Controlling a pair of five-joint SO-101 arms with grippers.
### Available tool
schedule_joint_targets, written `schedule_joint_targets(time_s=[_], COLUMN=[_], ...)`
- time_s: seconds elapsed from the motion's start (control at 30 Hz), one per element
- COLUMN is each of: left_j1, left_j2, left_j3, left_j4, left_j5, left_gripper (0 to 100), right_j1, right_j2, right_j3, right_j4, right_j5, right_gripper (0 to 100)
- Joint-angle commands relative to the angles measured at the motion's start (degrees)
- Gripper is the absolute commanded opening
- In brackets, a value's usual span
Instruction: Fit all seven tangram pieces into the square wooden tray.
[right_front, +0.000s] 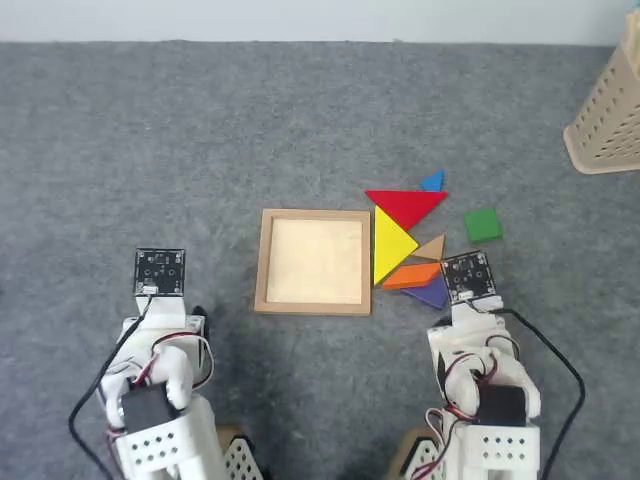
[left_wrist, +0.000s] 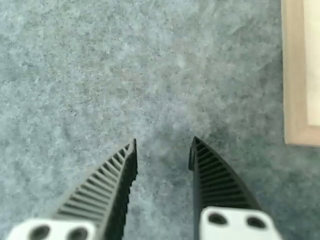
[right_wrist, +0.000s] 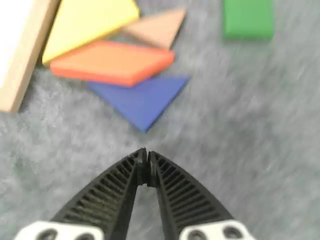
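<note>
The square wooden tray (right_front: 263, 262) lies mid-table with nothing in it. Just right of it sit a yellow triangle (right_front: 390, 243), a red triangle (right_front: 405, 205), a small blue triangle (right_front: 432, 181), a tan triangle (right_front: 430, 246), an orange parallelogram (right_front: 412, 275), a dark blue triangle (right_front: 428, 293) and a green square (right_front: 482, 224). My right gripper (right_wrist: 145, 152) is shut and empty, hovering a short way from the dark blue triangle (right_wrist: 142, 100) and orange parallelogram (right_wrist: 112, 62). My left gripper (left_wrist: 164, 149) is open over bare carpet, beside the tray's corner (left_wrist: 295, 75).
Grey carpet covers the table. A beige slotted basket (right_front: 608, 110) stands at the far right edge. The left arm (right_front: 160, 272) sits left of the tray, and the right arm (right_front: 468, 277) is just below the pieces.
</note>
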Motion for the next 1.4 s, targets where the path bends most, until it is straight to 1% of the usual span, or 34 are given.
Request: schedule_joint_targets(time_s=[0.0, 0.03, 0.07, 0.17, 0.23, 0.33, 0.43, 0.53, 0.67, 0.73, 0.83, 0.93, 1.0, 1.1, 1.23, 1.37], left_j1=[-0.2, -0.2, -0.2, -0.2, -0.2, -0.2, -0.2, -0.2, -0.2, -0.2, -0.2, -0.2, -0.2, -0.2, -0.2, -0.2], left_j2=[-0.4, -0.4, -0.4, -0.4, -0.4, -0.4, -0.4, -0.4, -0.4, -0.4, -0.4, -0.4, -0.4, -0.4, -0.4, -0.4], left_j3=[-0.7, -0.7, -0.7, -0.7, -0.7, -0.7, -0.7, -0.7, -0.7, -0.7, -0.7, -0.7, -0.7, -0.7, -0.7, -0.7], left_j4=[0.2, 0.2, 0.2, 0.2, 0.2, 0.2, 0.2, 0.2, 0.2, 0.2, 0.2, 0.2, 0.2, 0.2, 0.2, 0.2], left_j5=[-0.3, -0.3, -0.3, -0.3, -0.3, -0.3, -0.3, -0.3, -0.3, -0.3, -0.3, -0.3, -0.3, -0.3, -0.3, -0.3], left_gripper=[17, 17, 17, 17, 17, 17, 17, 17, 17, 17, 17, 17, 17, 17, 17, 17], right_j1=[4.4, 5.9, 7.1, 8.3, 8.1, 6.2, 1.7, -2.9, -8.2, -10.5, -13.0, -16.0, -18.2, -20.8, -21.4, -22.4], right_j2=[-1.9, -1.9, -1.9, -1.3, -1.2, -0.9, 3.7, 15.3, 37.0, 48.1, 63.5, 75.9, 82.3, 89.5, 96.0, 100.8], right_j3=[0.3, 0.1, -0.5, -5.0, -9.8, -17.2, -22.9, -29.7, -42.4, -50.0, -60.5, -67.3, -70.2, -72.3, -72.4, -73.2], right_j4=[-8.1, -9.8, -11.1, -11.6, -10.2, -7.7, -6.7, -6.8, -5.9, -3.6, 0.0, 0.3, -0.4, -2.6, -7.5, -10.1], right_j5=[15.2, 17.6, 17.8, 13.5, 11.3, 8.1, 4.3, 1.1, -3.1, -4.8, -8.4, -9.2, -9.7, -9.8, -12.1, -12.5], right_gripper=[1.0, 1.0, 1.0, 0.8, 0.7, 0.9, 0.9, 0.9, 1.0, 1.7, 8.7, 16.5, 19.1, 20.3, 22.3, 26.2])
